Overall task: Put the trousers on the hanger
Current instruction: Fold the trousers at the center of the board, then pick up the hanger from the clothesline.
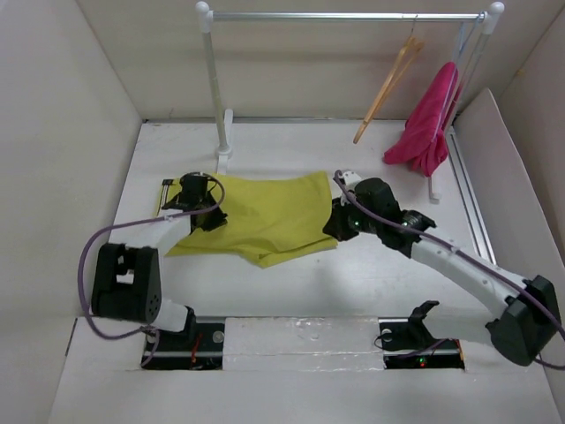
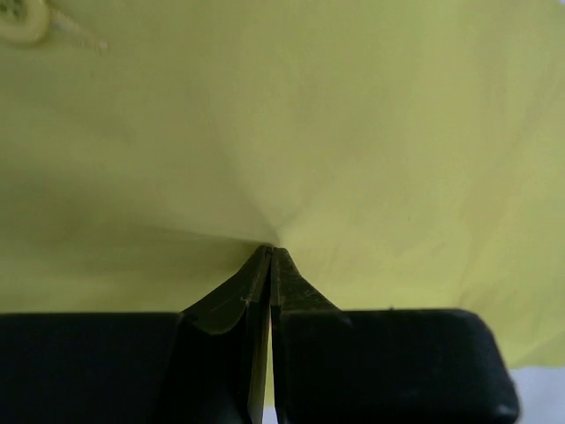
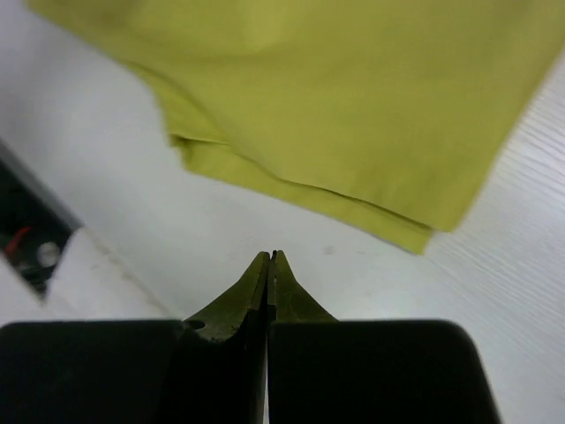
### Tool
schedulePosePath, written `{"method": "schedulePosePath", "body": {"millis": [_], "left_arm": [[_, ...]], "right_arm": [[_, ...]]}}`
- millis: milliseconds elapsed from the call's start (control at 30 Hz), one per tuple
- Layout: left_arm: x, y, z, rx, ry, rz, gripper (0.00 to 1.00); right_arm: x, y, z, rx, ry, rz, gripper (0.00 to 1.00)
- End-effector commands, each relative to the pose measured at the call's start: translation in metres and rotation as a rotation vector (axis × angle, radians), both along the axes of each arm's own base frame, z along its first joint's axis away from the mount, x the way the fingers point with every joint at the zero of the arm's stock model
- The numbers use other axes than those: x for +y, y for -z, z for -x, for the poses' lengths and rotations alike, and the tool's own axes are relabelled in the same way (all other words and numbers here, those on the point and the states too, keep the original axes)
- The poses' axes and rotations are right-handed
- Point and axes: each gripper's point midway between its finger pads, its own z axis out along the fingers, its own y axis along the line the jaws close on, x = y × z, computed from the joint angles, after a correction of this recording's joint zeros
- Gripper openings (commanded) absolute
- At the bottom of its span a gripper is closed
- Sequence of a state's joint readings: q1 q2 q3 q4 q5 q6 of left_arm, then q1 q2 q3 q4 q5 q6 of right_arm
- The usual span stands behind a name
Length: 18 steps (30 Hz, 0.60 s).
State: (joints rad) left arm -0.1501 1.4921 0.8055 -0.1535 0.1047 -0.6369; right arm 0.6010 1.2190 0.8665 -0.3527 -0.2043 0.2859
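pinching the trousers (image 1: 265,216), left claw (image 2: 270,252) clenched on them, right claw (image 3: 270,256) clenched empty over the table (image 3: 106,177) just beside them

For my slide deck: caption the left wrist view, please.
Left gripper shut on the long yellow-green cloth trousers, creases radiating from the pinch.

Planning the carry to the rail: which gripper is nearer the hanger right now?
Right. The right gripper sits shut beside the trousers' right edge, below and left of the hanger. The left gripper pinches the trousers at their left end, farther away.
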Motion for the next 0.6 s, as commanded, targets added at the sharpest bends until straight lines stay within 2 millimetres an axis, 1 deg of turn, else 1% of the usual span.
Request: {"method": "schedulePosePath", "body": {"millis": [0, 33, 67, 100, 133, 167, 200, 233, 267, 300, 333, 367, 400, 433, 467, 500, 533, 567], "left_arm": [[-0.015, -0.076, -0.007, -0.301, 0.127, -0.02, 0.0], [-0.021, -0.094, -0.009, -0.362, 0.147, -0.021, 0.0], [-0.027, -0.113, -0.011, -0.418, 0.164, -0.02, 0.0], [-0.037, -0.131, -0.008, -0.469, 0.196, -0.018, 0.0], [-0.044, -0.15, -0.011, -0.516, 0.225, -0.028, 0.0], [-0.052, -0.158, -0.01, -0.536, 0.254, -0.029, 0.0], [-0.06, -0.165, -0.009, -0.555, 0.278, -0.034, 0.0], [-0.081, -0.178, -0.004, -0.596, 0.357, -0.033, 0.0], [-0.093, -0.184, 0.0, -0.616, 0.402, -0.022, 0.0], [-0.103, -0.185, 0.002, -0.62, 0.432, -0.018, 0.07], [-0.122, -0.193, 0.01, -0.639, 0.49, 0.003, 0.25], [-0.132, -0.19, 0.016, -0.638, 0.536, 0.0, 0.25], [-0.141, -0.195, 0.019, -0.65, 0.561, 0.003, 0.41], [-0.149, -0.2, 0.022, -0.662, 0.576, -0.004, 0.48], [-0.172, -0.2, 0.038, -0.677, 0.619, -0.033, 0.49], [-0.172, -0.202, 0.038, -0.682, 0.618, -0.031, 0.49], [-0.187, -0.2, 0.052, -0.679, 0.664, -0.026, 0.49], [-0.193, -0.196, 0.055, -0.669, 0.671, -0.032, 0.49]], "right_arm": [[0.026, -0.083, 0.015, -0.131, -0.034, -0.141, 0.0], [0.038, -0.119, 0.023, -0.188, -0.068, -0.201, 0.0], [0.036, -0.147, 0.029, -0.24, -0.067, -0.239, 0.0], [0.031, -0.167, 0.025, -0.29, -0.029, -0.242, 0.0], [0.023, -0.207, 0.024, -0.352, -0.001, -0.27, 0.0], [0.014, -0.222, 0.015, -0.391, 0.041, -0.249, 0.0], [-0.002, -0.236, 0.0, -0.431, 0.127, -0.214, 0.16], [-0.014, -0.243, -0.009, -0.44, 0.17, -0.185, 0.33], [-0.039, -0.275, -0.028, -0.506, 0.254, -0.196, 0.47], [-0.043, -0.275, -0.045, -0.501, 0.26, -0.174, 0.64], [-0.055, -0.286, -0.06, -0.525, 0.293, -0.178, 0.71], [-0.081, -0.302, -0.08, -0.559, 0.341, -0.189, 0.76], [-0.078, -0.293, -0.1, -0.511, 0.301, -0.208, 0.79], [-0.086, -0.296, -0.114, -0.509, 0.313, -0.219, 0.79], [-0.109, -0.295, -0.151, -0.486, 0.386, -0.21, 0.79], [-0.11, -0.292, -0.15, -0.474, 0.388, -0.206, 0.79], [-0.115, -0.294, -0.159, -0.472, 0.409, -0.199, 0.8], [-0.125, -0.309, -0.168, -0.506, 0.451, -0.187, 0.8]]}}
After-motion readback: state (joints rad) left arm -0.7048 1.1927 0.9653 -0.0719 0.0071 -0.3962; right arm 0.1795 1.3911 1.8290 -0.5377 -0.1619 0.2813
